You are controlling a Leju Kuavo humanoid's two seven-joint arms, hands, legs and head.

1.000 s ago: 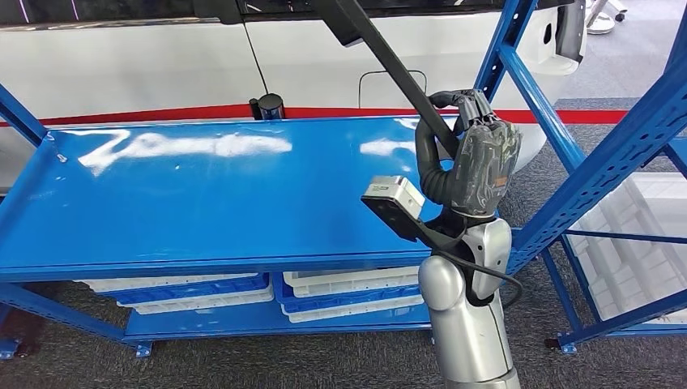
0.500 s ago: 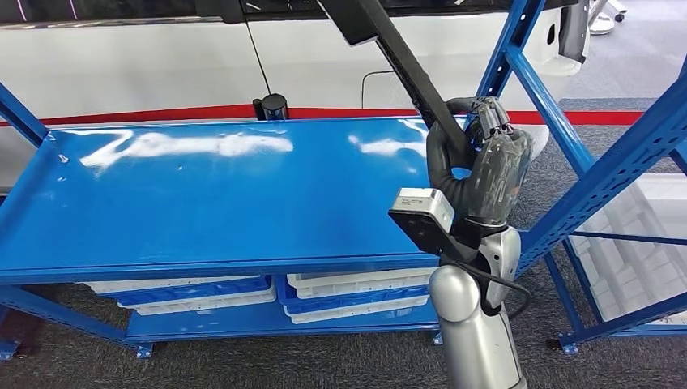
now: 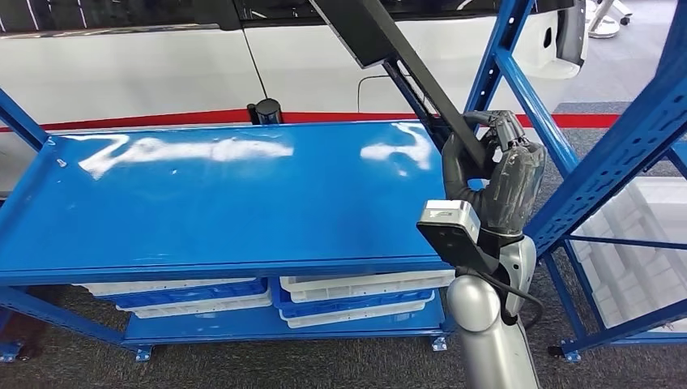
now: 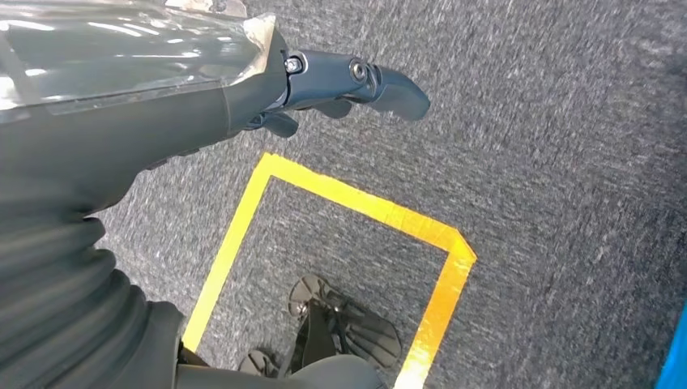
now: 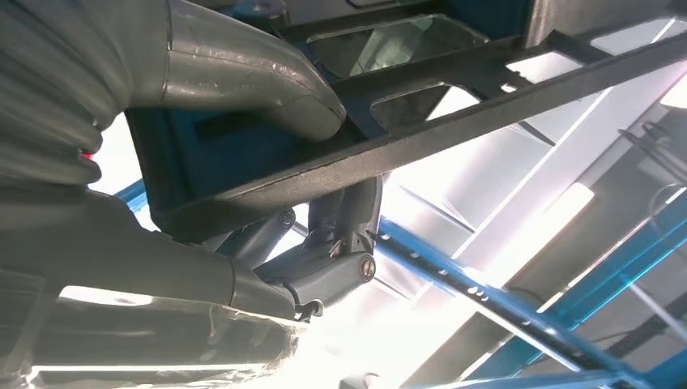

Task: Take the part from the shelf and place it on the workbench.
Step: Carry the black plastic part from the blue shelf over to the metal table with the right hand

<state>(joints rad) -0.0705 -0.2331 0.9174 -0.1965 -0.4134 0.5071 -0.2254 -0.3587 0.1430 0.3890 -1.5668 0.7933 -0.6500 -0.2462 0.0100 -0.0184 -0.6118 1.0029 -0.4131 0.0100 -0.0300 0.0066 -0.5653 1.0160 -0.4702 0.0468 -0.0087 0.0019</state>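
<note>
Head view. The right arm [image 3: 490, 324] rose from the lower edge, silver at the forearm, with a grey camera block [image 3: 450, 225] mounted at the wrist. The right hand [image 3: 496, 166] stood upright at the far right corner of the blue shelf deck [image 3: 202, 203], its fingers wrapped around the lower end of a long black frame part [image 3: 405, 61]. The part slanted up and to the left from the hand, clear of the deck, and ran out of the top of the picture. White bins in blue trays [image 3: 356, 293] sat on the lower shelf level, a blue upright [image 3: 599, 170] stood just to the right of the hand, and a white car body with a red stripe [image 3: 162, 73] lay behind the shelf.

Left wrist view. The left hand [image 4: 324, 85] hung above grey carpet [image 4: 567, 162] marked with a yellow tape outline [image 4: 356, 207]. Its dark fingers [image 4: 389, 85] pointed outward with nothing between them; the hand appeared loosely open, though most of it was hidden behind the grey cover.

Right wrist view. The thick grey thumb [image 5: 251, 73] pressed on one face of the black frame part [image 5: 454, 121] and the darker fingers [image 5: 340, 243] closed against the opposite face, so the hand was clamped on the part. Blue shelf rails [image 5: 518, 312] crossed the bright background.
</note>
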